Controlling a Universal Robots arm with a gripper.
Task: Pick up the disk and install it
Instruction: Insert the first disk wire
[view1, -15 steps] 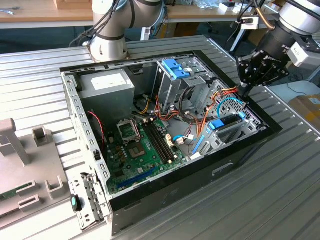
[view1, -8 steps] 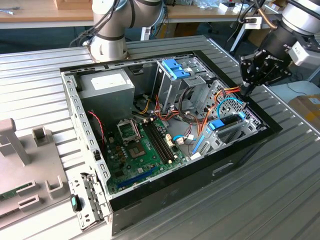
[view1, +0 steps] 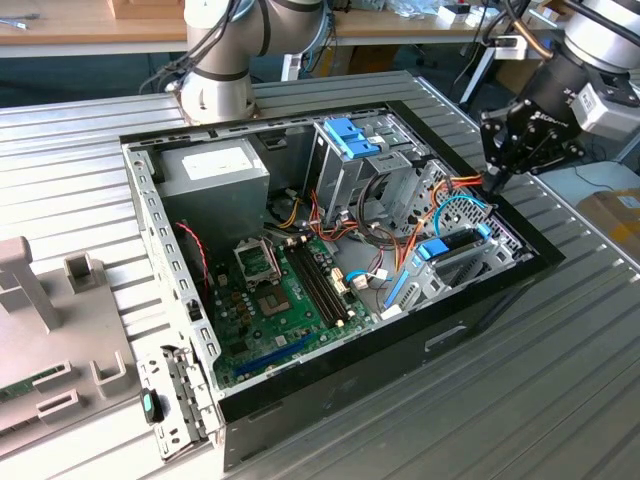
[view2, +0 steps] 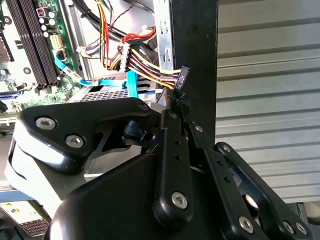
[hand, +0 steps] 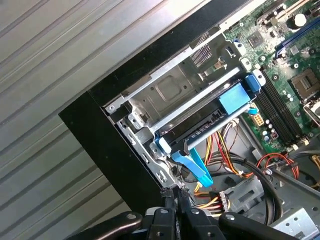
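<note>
Ribbed metal table (view1: 560, 400) carries an open case (view1: 400, 345), with a motherboard (view1: 290, 300) on its floor. The disk (hand: 205, 127) lies in a bay at the corner of the case towards the exterior view's right. It looks flat, and seated or very nearly so, between the bay's metal rails. The gripper (hand: 175, 194) hangs at the case wall just beside the disk's outer end. Its fingers are drawn together on the connector of a multi-coloured wire bundle. I judge the step to be plugging the held connector into the disk. Doing it well means keeping any push in line with the rails and square to the disk's end. The fingertips should also stay clear of the blue cable (hand: 192, 165) draped over the bay's edge. The disk's long axis runs from the case wall inward. Its blue tab (hand: 234, 99) points at the motherboard, and its other end points back towards the gripper.
</note>
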